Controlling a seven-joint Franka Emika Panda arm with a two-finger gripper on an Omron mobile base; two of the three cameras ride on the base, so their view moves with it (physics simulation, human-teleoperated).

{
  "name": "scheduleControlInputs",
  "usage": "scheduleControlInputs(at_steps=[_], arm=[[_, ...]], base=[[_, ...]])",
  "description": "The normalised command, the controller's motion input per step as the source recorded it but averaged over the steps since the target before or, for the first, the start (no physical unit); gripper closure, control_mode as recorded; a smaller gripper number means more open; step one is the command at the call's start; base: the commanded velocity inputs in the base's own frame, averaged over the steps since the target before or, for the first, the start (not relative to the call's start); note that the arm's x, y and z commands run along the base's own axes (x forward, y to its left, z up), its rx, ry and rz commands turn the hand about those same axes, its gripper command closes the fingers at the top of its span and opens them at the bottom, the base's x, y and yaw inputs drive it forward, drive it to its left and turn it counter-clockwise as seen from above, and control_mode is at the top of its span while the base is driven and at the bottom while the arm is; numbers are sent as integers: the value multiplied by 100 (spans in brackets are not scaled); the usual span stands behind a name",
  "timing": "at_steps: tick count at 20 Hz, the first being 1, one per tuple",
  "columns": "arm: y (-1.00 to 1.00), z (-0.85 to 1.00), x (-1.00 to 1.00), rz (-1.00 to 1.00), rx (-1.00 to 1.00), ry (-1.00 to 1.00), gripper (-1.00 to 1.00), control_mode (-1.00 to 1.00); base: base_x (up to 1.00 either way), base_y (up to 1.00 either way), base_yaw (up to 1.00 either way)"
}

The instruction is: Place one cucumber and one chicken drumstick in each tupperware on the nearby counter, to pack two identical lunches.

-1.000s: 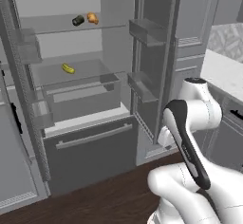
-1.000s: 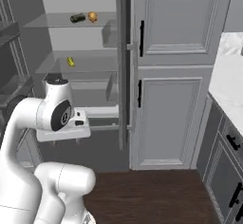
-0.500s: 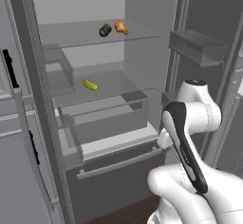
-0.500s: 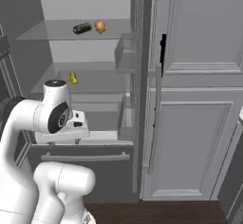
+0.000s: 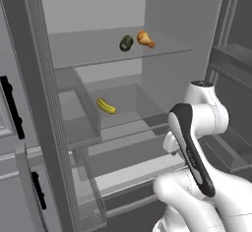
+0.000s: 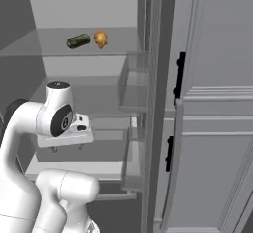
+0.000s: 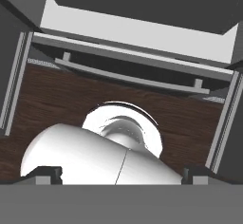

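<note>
Fingers: tips (image 7: 43, 172) point down at the floor; gap between them hidden, so I cannot tell whether spread or clenched.
Food: dark cucumber (image 5: 126, 43) beside drumstick (image 5: 144, 39) on upper fridge shelf, yellowish cucumber (image 5: 106, 106) below, all far above fingers.
Risk: reaching could clip shelf edge (image 5: 133, 59) or nudge drumstick.

Both base views face the open fridge (image 5: 147, 78) closely; hand view looks floorward.
</note>
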Motion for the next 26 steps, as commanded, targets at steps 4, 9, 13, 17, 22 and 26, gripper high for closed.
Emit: scheduleControlInputs(at_steps=[4,9,13,17,22,26], arm=[[0,0,0,0,0,0,-100,100],[0,0,0,0,0,0,-100,100],[0,0,0,0,0,0,-100,100],[0,62,-9,8,0,-46,-100,-100],[2,93,2,11,0,-66,-100,-100],[9,98,22,7,-3,-57,-100,-100]], base=[[45,10,0],[8,8,0],[0,0,0],[0,0,0],[0,0,0],[0,0,0]])
